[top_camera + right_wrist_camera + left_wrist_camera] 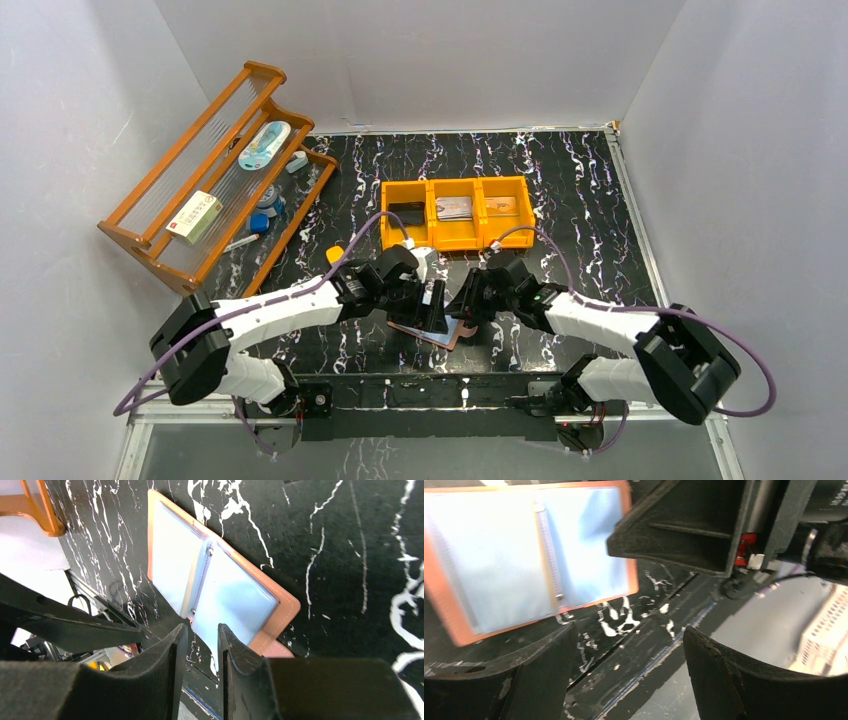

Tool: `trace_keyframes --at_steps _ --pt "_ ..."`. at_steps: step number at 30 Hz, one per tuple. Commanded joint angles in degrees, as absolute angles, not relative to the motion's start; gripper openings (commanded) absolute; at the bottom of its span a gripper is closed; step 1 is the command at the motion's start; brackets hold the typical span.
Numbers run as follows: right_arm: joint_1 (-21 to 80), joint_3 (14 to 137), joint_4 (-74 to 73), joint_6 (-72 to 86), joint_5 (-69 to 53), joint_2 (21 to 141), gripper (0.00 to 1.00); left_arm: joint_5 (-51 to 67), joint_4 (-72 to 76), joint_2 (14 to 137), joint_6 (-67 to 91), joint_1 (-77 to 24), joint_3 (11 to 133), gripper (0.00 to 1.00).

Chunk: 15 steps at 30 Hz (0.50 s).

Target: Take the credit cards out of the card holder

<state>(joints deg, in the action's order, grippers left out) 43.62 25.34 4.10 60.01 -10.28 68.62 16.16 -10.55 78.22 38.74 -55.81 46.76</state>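
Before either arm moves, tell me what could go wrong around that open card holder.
1. The left end effector and right end effector crowd together at the card holder; a move by either could knock the other.
2. The right one's narrowly parted fingers sit at the edge of a pale blue sleeve; nothing pins the holder, so a pull there may drag or lift it whole.

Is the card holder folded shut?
No, the card holder lies spread open on the table, its pale blue lining facing up.
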Motion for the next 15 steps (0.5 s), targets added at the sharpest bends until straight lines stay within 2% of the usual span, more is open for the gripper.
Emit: trace_keyframes --at_steps 1,4,15 --pt "43.55 28.15 7.52 58.22 -15.33 73.71 0.36 1.87 -21.71 73.9 38.3 -55.93 49.26 0.79" --pt "43.55 26.09 8.01 59.19 -14.7 75.3 0.36 -2.92 -25.44 74.72 38.02 -54.75 50.67 0.83" --pt "43.59 23.47 6.94 58.42 -12.63 78.03 0.38 0.99 -22.74 86.6 34.2 -52.87 54.32 0.83"
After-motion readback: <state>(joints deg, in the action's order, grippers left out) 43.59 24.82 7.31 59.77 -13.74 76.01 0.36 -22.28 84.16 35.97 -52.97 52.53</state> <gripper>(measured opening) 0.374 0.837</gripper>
